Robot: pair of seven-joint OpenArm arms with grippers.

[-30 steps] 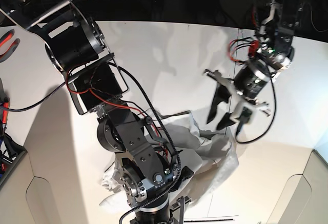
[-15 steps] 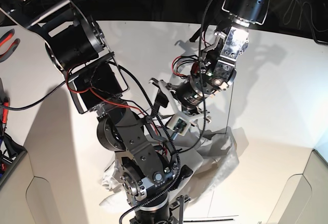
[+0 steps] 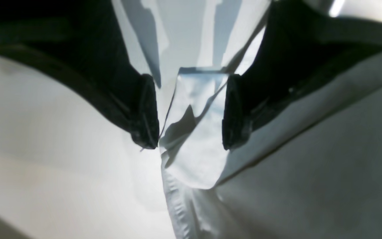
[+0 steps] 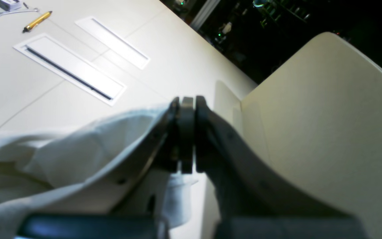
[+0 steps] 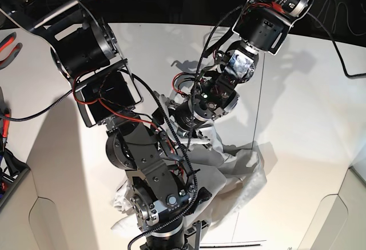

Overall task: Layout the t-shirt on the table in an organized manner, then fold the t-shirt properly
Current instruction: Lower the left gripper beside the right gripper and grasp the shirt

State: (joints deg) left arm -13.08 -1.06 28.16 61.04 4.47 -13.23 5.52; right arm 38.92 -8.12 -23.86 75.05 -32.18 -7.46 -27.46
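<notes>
1. Jaws of the left gripper [image 3: 191, 116] stand well apart, one dark finger [image 3: 144, 113] on each side of a raised fold of the t-shirt [image 3: 194, 146]. The fold sits in the gap; whether either pad presses it cannot be told, and nothing is clamped.
2. Seen from the base view, the left gripper [image 5: 186, 133] is down at the upper edge of the crumpled t-shirt [image 5: 240, 173], just beside the right arm.
3. Jaws of the right gripper [image 4: 186, 132] are pressed together. White cloth of the t-shirt [image 4: 78, 149] drapes against the left finger and bunches below it; whether any fabric is pinched between the tips cannot be made out.
4. T-shirt lies in a rumpled heap on the table [image 5: 309, 101], at the near middle, not spread flat.
5. Much of the heap is hidden behind the right arm in the base view, and the right gripper itself cannot be seen there.
6. Sleeves and collar cannot be picked out. The left wrist view is blurred, with the table [image 3: 45, 166] only a pale surface.
</notes>
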